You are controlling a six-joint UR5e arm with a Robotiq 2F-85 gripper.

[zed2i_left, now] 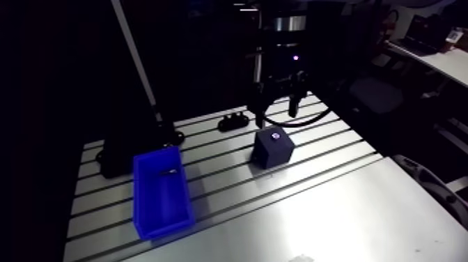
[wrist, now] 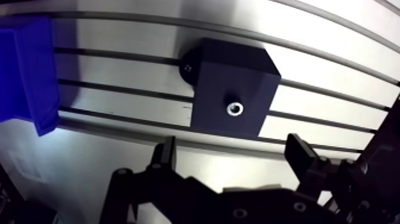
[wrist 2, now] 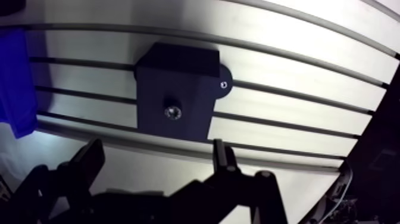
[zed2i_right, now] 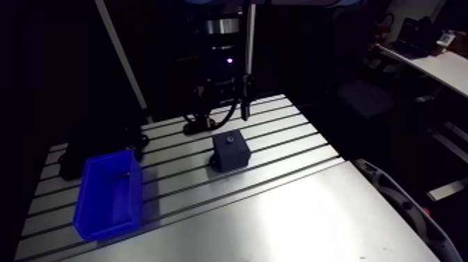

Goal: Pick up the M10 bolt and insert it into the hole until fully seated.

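Note:
A dark cube block (zed2i_left: 272,148) stands on the slotted table (zed2i_left: 327,150). In the middle of its top face shines a small metal ring (wrist: 235,109); I cannot tell whether it is a bolt head or the hole's rim. Left of the block is a blue bin (zed2i_left: 161,195), and a small dark thin piece (zed2i_left: 167,171) lies inside it near the far wall. My gripper (wrist: 232,156) hangs above the block, just behind it in the arm view. In the wrist view its two fingers (wrist: 163,156) stand wide apart with nothing between them, and the block lies ahead of them.
A low black fitting (zed2i_left: 233,122) sits on the table behind the block. At the far left a black foot (zed2i_left: 111,164) carries a slanted pole (zed2i_left: 136,59). A smooth plate (zed2i_left: 313,223) covers the table's front, and a round black knob (wrist: 186,67) is at the block's side.

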